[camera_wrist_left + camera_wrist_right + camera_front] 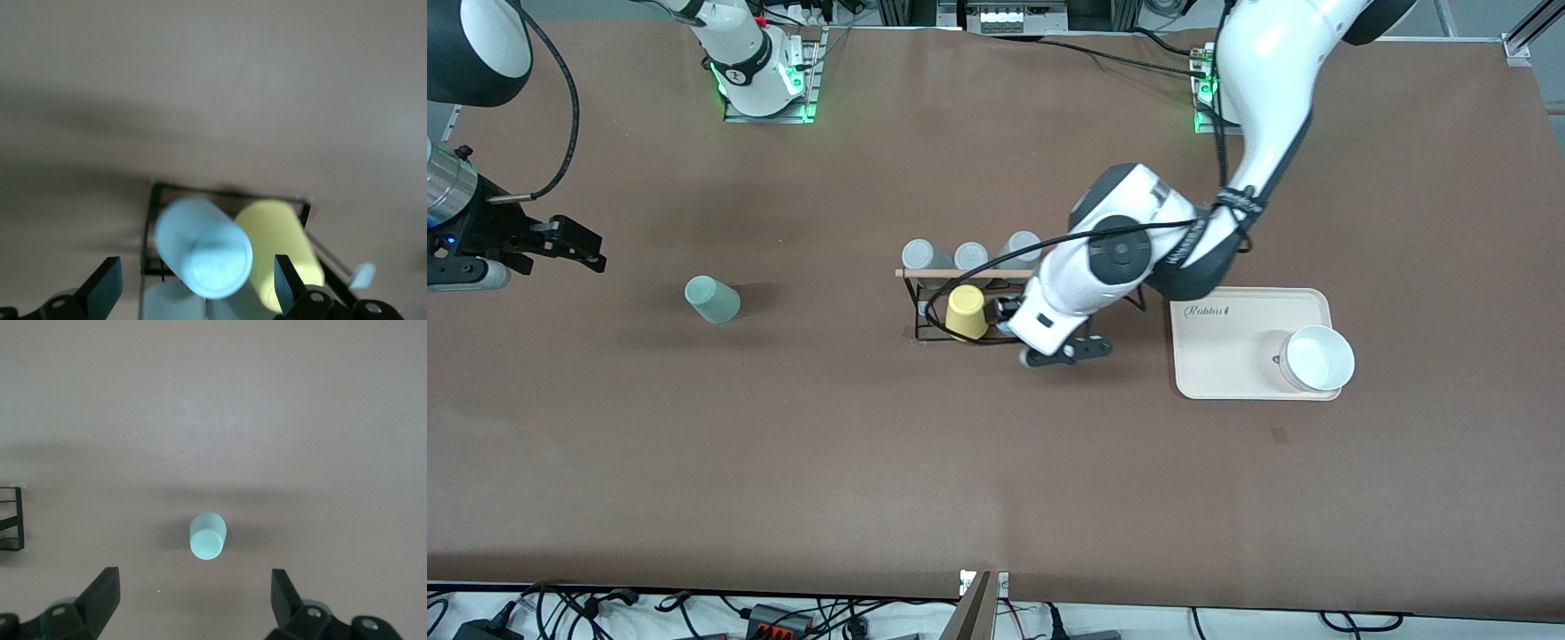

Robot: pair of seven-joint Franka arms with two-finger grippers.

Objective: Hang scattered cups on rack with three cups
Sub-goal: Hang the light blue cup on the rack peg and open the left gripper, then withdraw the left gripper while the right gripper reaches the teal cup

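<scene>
Rack [925,307] at frame centre on the tabletop [871,462]: yellow cup [967,313] on it, three grey cups [970,255] along its upper edge. Left gripper [1067,352] in the air near the yellow cup. Mint cup [712,300] centre-left, alone. Right gripper [583,249] at left edge, in the air. Cream tray [1227,347] with white cup [1318,358] centre-right.

The left claw [1065,353] hangs open over the tabletop's middle; the right claw [569,244] waits, open, near the right arm's edge.
</scene>
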